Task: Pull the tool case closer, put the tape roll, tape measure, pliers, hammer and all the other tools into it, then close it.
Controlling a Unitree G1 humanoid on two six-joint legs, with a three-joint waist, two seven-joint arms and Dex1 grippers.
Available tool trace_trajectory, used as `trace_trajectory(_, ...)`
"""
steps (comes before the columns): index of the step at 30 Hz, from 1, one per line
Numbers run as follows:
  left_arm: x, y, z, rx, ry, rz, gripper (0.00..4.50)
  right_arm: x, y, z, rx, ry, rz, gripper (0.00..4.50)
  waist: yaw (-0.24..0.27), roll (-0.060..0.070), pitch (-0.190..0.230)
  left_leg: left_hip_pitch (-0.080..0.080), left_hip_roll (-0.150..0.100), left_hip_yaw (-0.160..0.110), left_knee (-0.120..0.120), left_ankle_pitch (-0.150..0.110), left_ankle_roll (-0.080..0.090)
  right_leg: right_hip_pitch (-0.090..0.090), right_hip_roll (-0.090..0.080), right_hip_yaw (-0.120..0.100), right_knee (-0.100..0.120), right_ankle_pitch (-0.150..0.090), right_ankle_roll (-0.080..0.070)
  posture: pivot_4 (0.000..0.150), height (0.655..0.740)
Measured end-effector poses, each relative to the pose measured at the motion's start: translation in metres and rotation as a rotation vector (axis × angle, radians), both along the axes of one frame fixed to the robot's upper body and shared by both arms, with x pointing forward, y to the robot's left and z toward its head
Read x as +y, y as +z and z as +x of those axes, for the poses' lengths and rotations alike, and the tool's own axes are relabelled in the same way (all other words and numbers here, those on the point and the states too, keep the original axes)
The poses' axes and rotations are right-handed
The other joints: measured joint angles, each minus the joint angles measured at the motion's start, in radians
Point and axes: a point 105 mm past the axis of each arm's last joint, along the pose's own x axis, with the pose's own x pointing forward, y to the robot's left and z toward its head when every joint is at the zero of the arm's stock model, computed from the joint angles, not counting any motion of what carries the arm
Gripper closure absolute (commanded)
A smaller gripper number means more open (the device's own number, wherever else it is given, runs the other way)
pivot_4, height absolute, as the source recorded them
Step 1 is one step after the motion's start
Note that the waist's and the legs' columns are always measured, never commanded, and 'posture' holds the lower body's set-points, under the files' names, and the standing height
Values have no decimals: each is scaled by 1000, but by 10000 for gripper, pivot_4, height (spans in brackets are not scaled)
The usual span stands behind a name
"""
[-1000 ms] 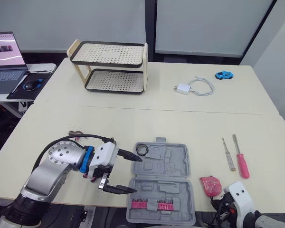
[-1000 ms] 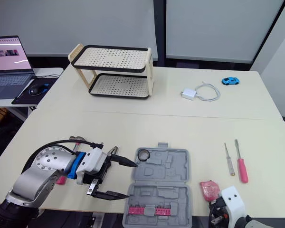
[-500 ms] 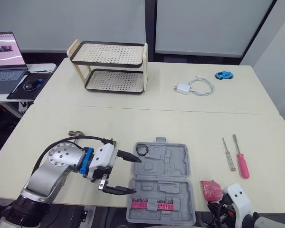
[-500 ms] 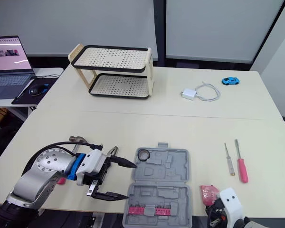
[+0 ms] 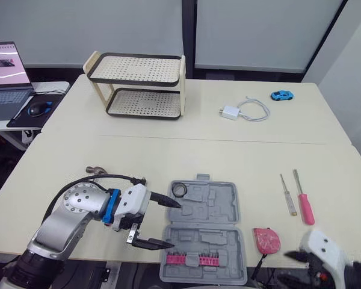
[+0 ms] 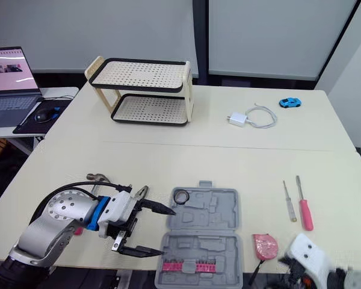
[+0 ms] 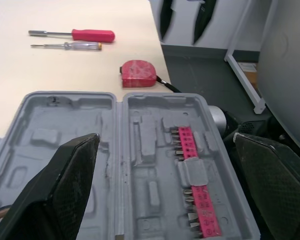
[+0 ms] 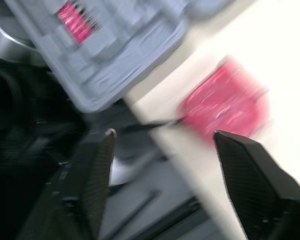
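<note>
The grey tool case (image 5: 206, 232) lies open near the table's front edge, with a black tape roll (image 5: 179, 191) in its far left corner and a pink bit strip (image 7: 197, 177) in the near half. My left gripper (image 5: 175, 224) is open just left of the case. The red tape measure (image 5: 266, 239) lies right of the case, its black strap hanging over the edge. My right gripper (image 8: 164, 133) is open above the table's front edge, near the tape measure (image 8: 225, 102) and apart from it. A red screwdriver (image 5: 303, 201) and a thin one (image 5: 287, 195) lie further right. The hammer's head (image 5: 96, 170) peeks out behind my left arm.
A two-tier perforated rack (image 5: 138, 84) stands at the back left. A white charger with its cable (image 5: 243, 110) and a blue toy car (image 5: 283, 95) lie at the back right. A laptop (image 5: 3, 78) and a mouse (image 5: 37, 108) sit on a side table to the left.
My right gripper has opened, risen a little and turned. The left arm and the case have stayed put.
</note>
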Motion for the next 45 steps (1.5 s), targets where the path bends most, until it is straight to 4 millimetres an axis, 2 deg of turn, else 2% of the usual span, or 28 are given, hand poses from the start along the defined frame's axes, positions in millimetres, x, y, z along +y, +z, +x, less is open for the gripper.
trace_trajectory(2, 0, 0, -1, -4, -7, 4, 0, -8, -1, 14, -57, 104, -47, 704, 2, 0, 0, 0, 0, 0, 0, 0, 0, 0, 0, 0, -1, 2, -4, 1500, 7350)
trace_trajectory(6, -5, 2, -5, -15, -35, 6, 0, -15, -16, 30, -109, 296, -101, 704, 5, 0, 1, -1, 0, 1, 0, 0, 0, 0, -1, -1, -1, 2, -4, 1500, 7350)
trace_trajectory(13, -12, 7, -9, -19, -47, 8, 0, -19, -37, 34, -89, 519, -147, 704, 3, 0, 1, 0, 0, 1, 0, 0, 0, 1, -1, -1, 0, 2, -4, 1500, 7350)
trace_trajectory(24, -19, 16, -14, -2, -60, -1, 0, -14, -57, 46, -88, 566, -156, 704, 2, 0, 1, 3, 0, 1, 0, 0, 0, 4, -1, 0, 0, 2, -4, 1500, 7350)
trace_trajectory(29, -20, 16, -14, -5, -61, -1, 0, -14, -59, 50, -86, 572, -174, 704, 2, 0, 1, 4, 0, 1, 0, 0, 0, 4, -1, 0, 0, 2, -4, 1500, 7350)
trace_trajectory(45, -15, 7, -17, -3, -54, 2, 0, -6, -74, 52, -63, 592, -175, 704, 3, 0, 1, 4, 0, 2, 0, 0, 0, 4, -1, 0, 0, 2, -4, 1500, 7350)
